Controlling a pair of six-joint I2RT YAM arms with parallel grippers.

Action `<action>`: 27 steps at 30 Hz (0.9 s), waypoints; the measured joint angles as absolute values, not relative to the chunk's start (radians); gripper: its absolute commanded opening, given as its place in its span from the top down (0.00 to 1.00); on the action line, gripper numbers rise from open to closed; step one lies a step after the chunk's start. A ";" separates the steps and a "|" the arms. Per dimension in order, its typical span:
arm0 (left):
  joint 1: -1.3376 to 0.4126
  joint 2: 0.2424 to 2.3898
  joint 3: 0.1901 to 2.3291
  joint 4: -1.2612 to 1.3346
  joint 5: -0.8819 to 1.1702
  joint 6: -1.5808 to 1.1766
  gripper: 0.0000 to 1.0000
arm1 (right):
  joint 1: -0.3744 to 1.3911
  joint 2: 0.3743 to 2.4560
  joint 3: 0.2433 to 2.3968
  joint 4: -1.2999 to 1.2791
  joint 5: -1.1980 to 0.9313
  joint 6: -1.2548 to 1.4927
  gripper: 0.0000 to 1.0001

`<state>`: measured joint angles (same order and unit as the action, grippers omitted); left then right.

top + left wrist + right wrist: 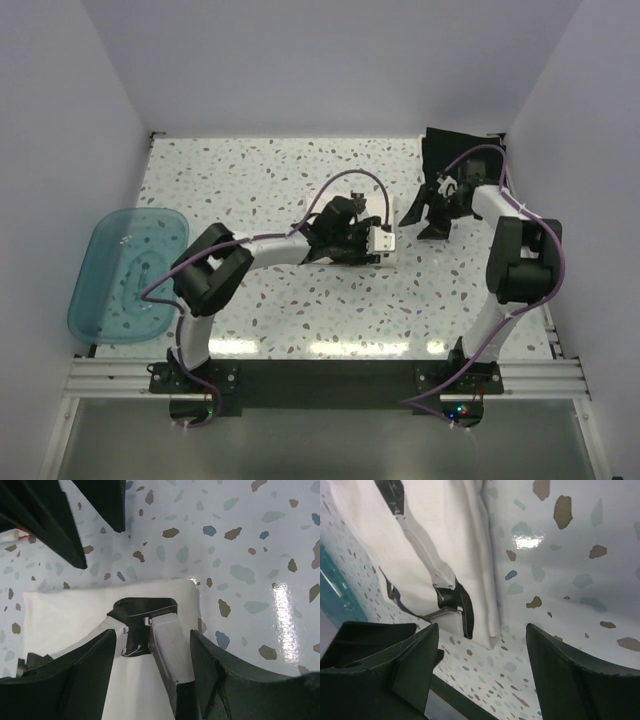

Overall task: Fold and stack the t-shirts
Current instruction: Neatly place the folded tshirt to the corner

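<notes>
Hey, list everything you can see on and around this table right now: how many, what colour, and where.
white t-shirt: one, white, folded, middle of the table.
black cloth: one heap, black, far right corner; number of shirts unclear.
tub: one, translucent blue, at the table's left edge.
table: one, white with coloured specks.
left arm: one, black and white, purple cable, reaching to the middle.
right arm: one, same colours, bent toward the far right.
left tool: one, black, open above the white t-shirt.
right tool: one, black, open beside that shirt.
</notes>
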<state>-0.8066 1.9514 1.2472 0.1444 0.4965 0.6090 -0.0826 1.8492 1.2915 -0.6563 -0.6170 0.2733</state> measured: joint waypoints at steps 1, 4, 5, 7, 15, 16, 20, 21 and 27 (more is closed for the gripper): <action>-0.821 1.975 1.247 0.163 0.484 0.629 0.34 | -0.083 1.848 1.276 -0.643 -0.601 0.302 0.25; -0.854 2.029 1.247 0.189 0.459 0.675 0.35 | -0.081 1.831 1.239 -0.603 -0.568 0.368 0.23; -0.863 2.044 1.247 0.196 0.453 0.687 0.35 | -0.081 1.823 1.227 -0.585 -0.564 0.387 0.23; -0.879 2.065 1.248 0.204 0.447 0.710 0.37 | -0.081 1.808 1.206 -0.557 -0.558 0.426 0.21; -0.894 2.122 1.287 0.198 0.440 0.775 0.73 | -0.081 1.795 1.102 -0.454 -0.542 0.543 0.12; -0.893 2.126 1.290 0.199 0.438 0.776 0.83 | -0.081 1.795 1.086 -0.438 -0.542 0.556 0.11; -0.883 2.130 1.292 0.201 0.433 0.758 1.00 | -0.081 1.790 1.022 -0.372 -0.550 0.615 0.10; -0.880 2.130 1.296 0.201 0.438 0.741 1.00 | -0.081 1.784 1.009 -0.349 -0.556 0.635 0.10; -0.832 2.130 1.342 0.194 0.511 0.644 1.00 | -0.061 1.757 0.913 -0.140 -0.577 0.794 0.08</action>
<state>-0.8322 2.1296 1.3418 0.1940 0.5110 0.6441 -0.0612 1.7573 0.9134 -0.1402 -0.5770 0.7940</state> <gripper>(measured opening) 0.039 0.918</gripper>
